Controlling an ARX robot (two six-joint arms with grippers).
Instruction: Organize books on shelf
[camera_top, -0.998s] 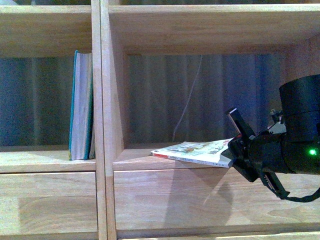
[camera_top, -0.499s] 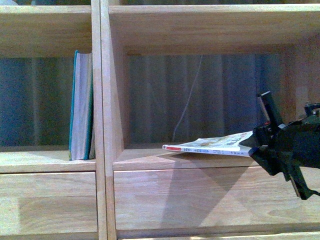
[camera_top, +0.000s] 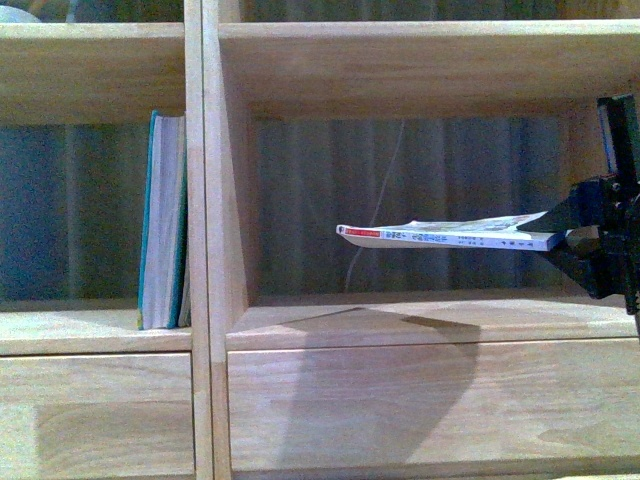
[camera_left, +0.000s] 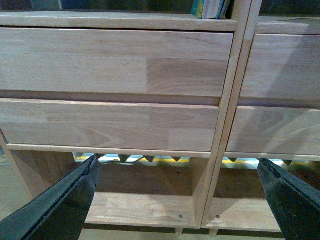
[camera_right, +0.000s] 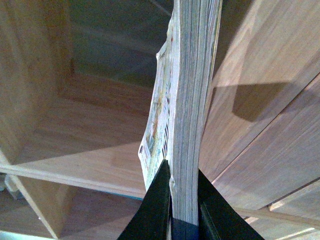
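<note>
Light-wood shelf (camera_top: 400, 60), teal book (camera_top: 163, 220), red-and-white-spined pale paperback (camera_top: 450, 235), black right end effector (camera_top: 572, 238)

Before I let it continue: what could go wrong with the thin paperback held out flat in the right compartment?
1. The right gripper pinches the thin pale paperback with the red-and-white spine at one end only; the rest hangs unsupported above the light-wood shelf board, so it may sag or slip.
2. Carried towards the upright teal book, its spine end could strike the wooden divider.
</note>
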